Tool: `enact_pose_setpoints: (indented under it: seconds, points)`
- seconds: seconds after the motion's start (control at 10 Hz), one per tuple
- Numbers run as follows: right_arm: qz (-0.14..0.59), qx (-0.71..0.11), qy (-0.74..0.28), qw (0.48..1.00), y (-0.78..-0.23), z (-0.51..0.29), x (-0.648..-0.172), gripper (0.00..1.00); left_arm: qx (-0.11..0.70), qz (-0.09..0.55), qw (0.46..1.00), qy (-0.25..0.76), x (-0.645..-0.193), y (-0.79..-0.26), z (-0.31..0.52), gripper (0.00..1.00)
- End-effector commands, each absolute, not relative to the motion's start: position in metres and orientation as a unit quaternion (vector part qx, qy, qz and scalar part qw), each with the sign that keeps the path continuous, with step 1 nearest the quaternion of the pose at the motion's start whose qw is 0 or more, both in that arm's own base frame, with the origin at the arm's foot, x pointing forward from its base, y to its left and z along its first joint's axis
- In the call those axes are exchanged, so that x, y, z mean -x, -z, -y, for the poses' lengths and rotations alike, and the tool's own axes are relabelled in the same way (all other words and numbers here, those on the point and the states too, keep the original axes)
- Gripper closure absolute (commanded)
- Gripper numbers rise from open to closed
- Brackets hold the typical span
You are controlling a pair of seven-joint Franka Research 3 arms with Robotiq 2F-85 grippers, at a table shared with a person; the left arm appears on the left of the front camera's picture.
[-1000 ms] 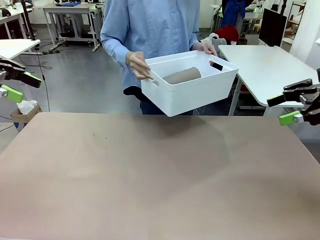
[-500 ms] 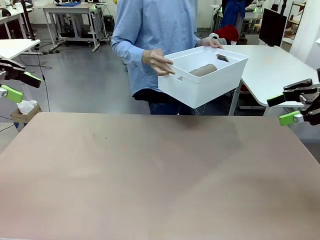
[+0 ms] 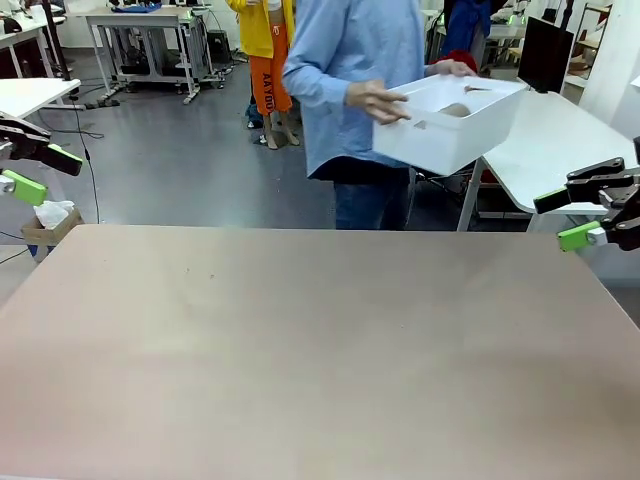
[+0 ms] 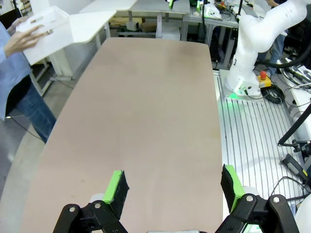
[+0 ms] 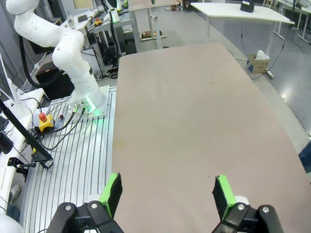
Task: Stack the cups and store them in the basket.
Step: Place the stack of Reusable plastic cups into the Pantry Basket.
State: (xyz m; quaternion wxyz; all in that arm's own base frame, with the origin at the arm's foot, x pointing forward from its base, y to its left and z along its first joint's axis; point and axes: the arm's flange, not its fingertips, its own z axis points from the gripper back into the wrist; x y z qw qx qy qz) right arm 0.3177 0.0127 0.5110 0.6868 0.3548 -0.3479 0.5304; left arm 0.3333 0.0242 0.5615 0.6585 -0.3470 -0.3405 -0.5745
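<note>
Smooth white plastic basket (image 3: 455,120) is in the person's hands (image 3: 378,101), off the matte brown table (image 3: 320,340); tan cup (image 3: 456,109) lies inside. Left gripper (image 3: 35,172) and right gripper (image 3: 567,218) both spread wide, empty.

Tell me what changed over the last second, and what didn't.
The person carried the basket, cup lying inside, up and toward picture right, turning away from the table. Both hands kept hold of it. The left gripper and right gripper stayed open at the table's sides.
</note>
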Motion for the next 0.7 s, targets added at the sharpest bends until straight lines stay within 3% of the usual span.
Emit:
enact_pose_setpoints:
  seconds: [0.0, 0.6]
  points:
    - [0.355, -0.36, -0.53, 0.681, -0.5132, -0.0129, -0.319, 0.0, 0.351, 0.345, 0.652, 0.577, -0.333, -0.5633, -0.0245, 0.0]
    - [0.355, -0.36, -0.53, 0.681, -0.5132, -0.0129, -0.319, 0.0, 0.351, 0.345, 0.652, 0.577, -0.333, -0.5633, -0.0245, 0.0]
